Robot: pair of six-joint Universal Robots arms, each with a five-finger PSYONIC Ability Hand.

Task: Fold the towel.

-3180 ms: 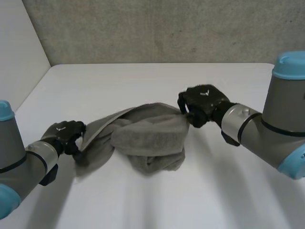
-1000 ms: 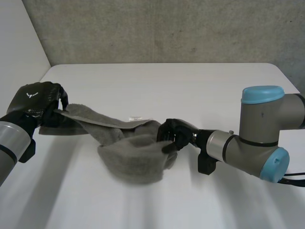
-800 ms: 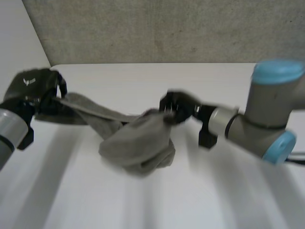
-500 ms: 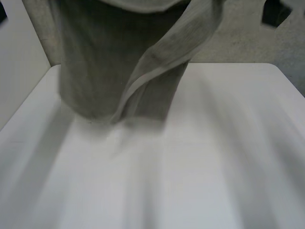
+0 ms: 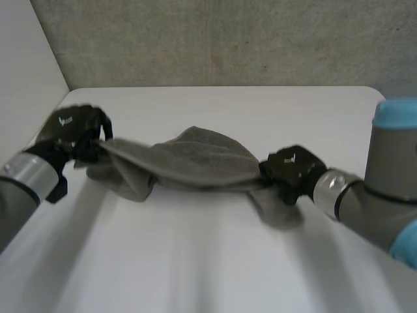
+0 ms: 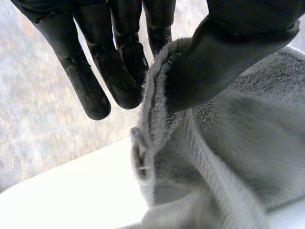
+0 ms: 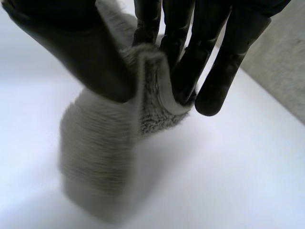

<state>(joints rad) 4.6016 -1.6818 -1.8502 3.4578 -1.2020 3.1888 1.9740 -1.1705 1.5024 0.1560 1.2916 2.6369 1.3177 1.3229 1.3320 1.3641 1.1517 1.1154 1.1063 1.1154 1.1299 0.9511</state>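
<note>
Towel (image 5: 195, 160) hangs in a bunched grey band between two robot hands, low over a white table (image 5: 215, 261). The left hand (image 5: 71, 130) pinches one end, and its wrist view shows the thumb (image 6: 228, 57) pressing a doubled hem against the fingers (image 6: 119, 71). The right hand (image 5: 290, 171) clamps the opposite end the same way, with a fold of cloth caught between its thumb (image 7: 71, 47) and fingers (image 7: 200, 62). The towel's long axis runs side to side across the table, straight from one hand to the other. The middle humps up, and a loose flap droops below each grip. Whether those flaps touch the surface cannot be told. With each hand at its own end and neither nearer the middle, any fold likely depends on first spreading the bunched cloth along that line.
</note>
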